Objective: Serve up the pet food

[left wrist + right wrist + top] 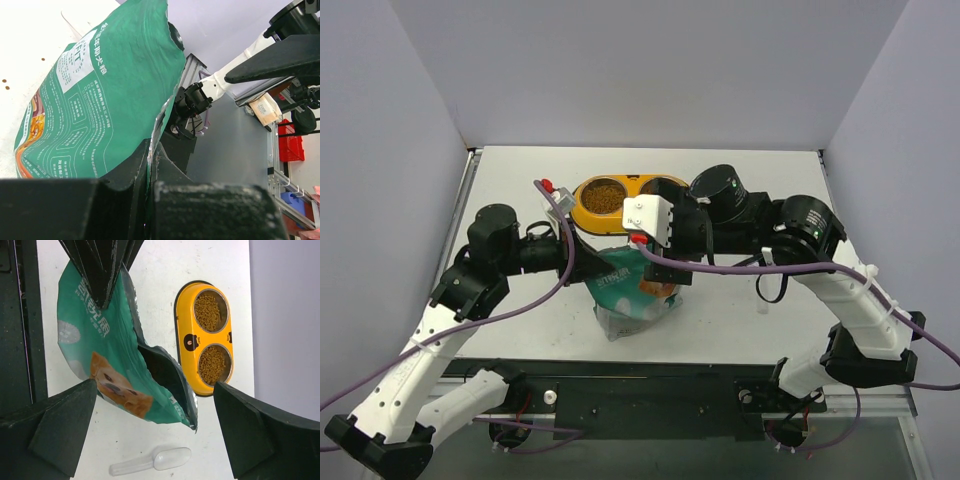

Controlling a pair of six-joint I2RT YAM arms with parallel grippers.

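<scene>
Pinching the top edge of the bag [95, 350] with the left gripper [150, 150], fingers squeezed tight on the fold. Hanging over the bag's open mouth with the right gripper [155, 384], fingers spread wide, one on each side, gripping nothing. Bag mouth gaping toward the feeder [187, 315], rim very near the feeder's edge; touching or not, cannot tell. Kibble [207, 310] lying in both bowls of the feeder. A few tiny brown bits on the table [160, 280] beside the bag, seen from the left wrist. Feeder close to the far table edge, by the wall [285, 315]. Scoop [160, 460] lying flat on the table, apart from bag and feeder, off to one side of the bag. Bare table all around the scoop, and a bare strip beside the bag.
</scene>
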